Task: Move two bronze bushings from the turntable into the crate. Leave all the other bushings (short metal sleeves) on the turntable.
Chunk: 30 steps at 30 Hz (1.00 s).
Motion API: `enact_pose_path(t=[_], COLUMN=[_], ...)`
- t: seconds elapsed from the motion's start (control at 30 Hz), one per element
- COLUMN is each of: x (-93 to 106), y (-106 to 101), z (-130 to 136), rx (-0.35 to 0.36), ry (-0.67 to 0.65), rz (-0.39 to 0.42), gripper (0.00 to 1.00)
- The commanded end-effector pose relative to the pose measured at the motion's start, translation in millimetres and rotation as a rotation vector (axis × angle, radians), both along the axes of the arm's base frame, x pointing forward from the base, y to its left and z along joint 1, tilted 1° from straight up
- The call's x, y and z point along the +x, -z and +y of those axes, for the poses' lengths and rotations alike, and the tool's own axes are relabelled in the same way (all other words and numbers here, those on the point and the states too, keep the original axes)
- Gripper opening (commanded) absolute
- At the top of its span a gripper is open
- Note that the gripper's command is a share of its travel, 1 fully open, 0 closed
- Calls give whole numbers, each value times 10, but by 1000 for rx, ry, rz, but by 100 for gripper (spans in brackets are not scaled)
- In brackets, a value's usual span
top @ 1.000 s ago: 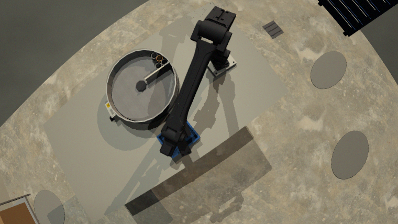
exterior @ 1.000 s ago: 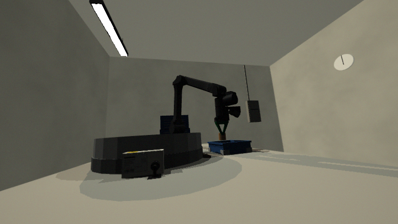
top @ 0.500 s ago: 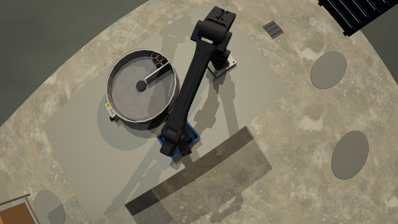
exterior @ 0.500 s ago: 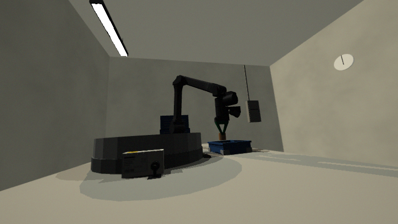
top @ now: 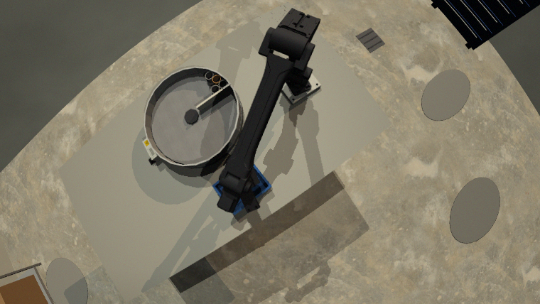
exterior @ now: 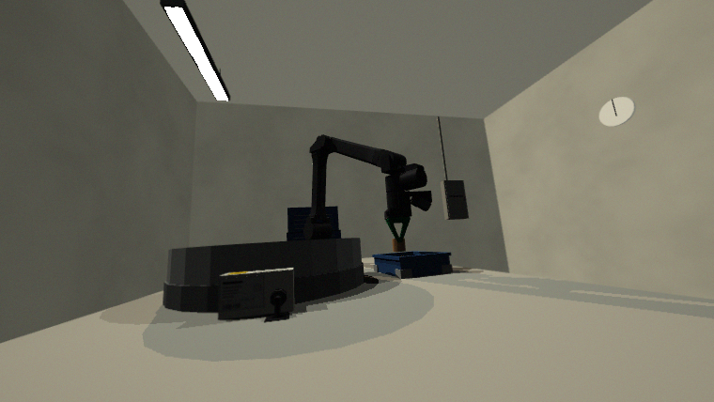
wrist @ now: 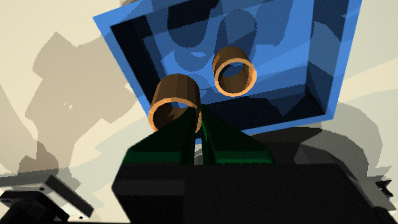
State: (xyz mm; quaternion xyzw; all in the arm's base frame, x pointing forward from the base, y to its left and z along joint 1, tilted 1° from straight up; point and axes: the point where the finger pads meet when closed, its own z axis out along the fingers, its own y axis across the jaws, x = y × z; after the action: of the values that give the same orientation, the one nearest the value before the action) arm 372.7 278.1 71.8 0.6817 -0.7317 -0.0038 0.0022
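Wrist view gives us the second delivery, right at the point of release! One bronze bushing (wrist: 235,94) is already down in the blue crate (top: 268,185) (exterior: 425,265) (wrist: 343,65), at upper centre of the frame, and the other, the carried bushing (exterior: 398,245) (wrist: 176,86), hangs just left of centre. The gripper (exterior: 398,239) (wrist: 198,111) is closed almost fully, pinching only the sleeve's thin wall: one green fingertip appears to sit in the bore, the other outside it. So the load hangs above and to the left of the fingertips in this frame, its open end facing the camera.

Over to the exterior view, right of centre: the sleeve looks upright beneath the tips, just above the crate's rim. What's called for now, I judge, is a short descent inside the walls, then a gentle opening and a straight lift; a high drop could tip it or knock its neighbour.

And at top centre-left of the overhead frame, the turntable (top: 146,113) (exterior: 259,259) keeps one more bronze sleeve (top: 213,79) among paler bushings (top: 204,76). Those should be left alone; two is the count.

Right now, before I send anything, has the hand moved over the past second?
No. In the exterior view, the hand keeps its place above the blue crate, bronze bushing in its fingertips.
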Motion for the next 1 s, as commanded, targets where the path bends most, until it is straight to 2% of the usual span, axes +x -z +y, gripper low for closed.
enact_pose_path(t=[0.0, 0.77, 0.97], x=[147, 148, 204], y=[-180, -179, -123], z=[135, 135, 161], rx=[40, 40, 36], ry=[3, 3, 3], rz=[-57, -57, -52], gripper=[0, 0, 0])
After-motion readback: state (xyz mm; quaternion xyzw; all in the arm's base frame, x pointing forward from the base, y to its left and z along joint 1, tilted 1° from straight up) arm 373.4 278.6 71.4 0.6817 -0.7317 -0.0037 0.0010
